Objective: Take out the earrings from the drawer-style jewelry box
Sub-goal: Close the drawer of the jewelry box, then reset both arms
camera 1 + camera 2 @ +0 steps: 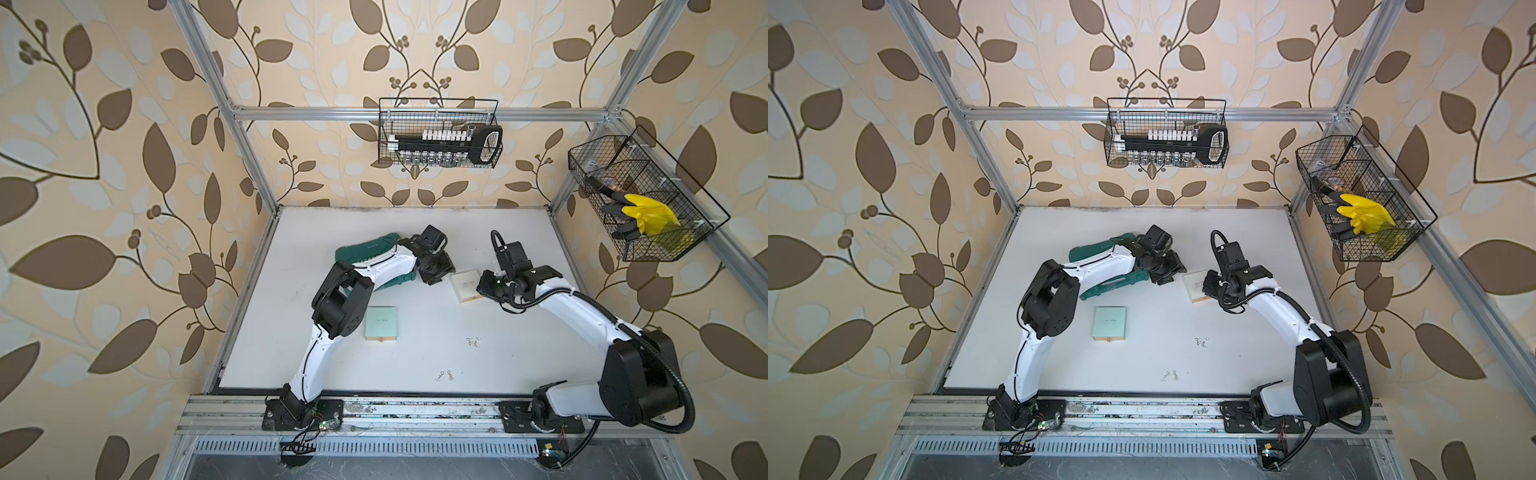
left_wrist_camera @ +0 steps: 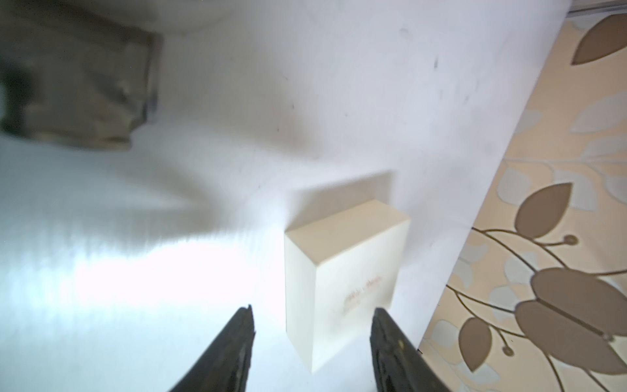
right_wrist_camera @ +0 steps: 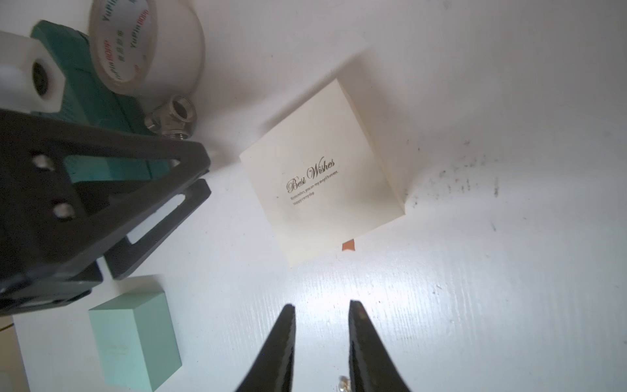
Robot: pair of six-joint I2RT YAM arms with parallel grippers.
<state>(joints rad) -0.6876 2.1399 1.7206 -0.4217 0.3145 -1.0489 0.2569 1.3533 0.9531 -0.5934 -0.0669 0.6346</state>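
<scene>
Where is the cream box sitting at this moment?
In a top view the cream box lies flat on the white table, between the left pincer and the right pincer, farther back than the mint box.

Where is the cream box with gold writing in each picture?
In a top view: the cream box sits near the middle of the table.
In a top view: same spot, its near corner hidden.
Left wrist view: close ahead of the fingertips, corner first.
Right wrist view: further ahead, its writing showing.
Shared landmark: the left end effector beside the box shows in all four.
</scene>
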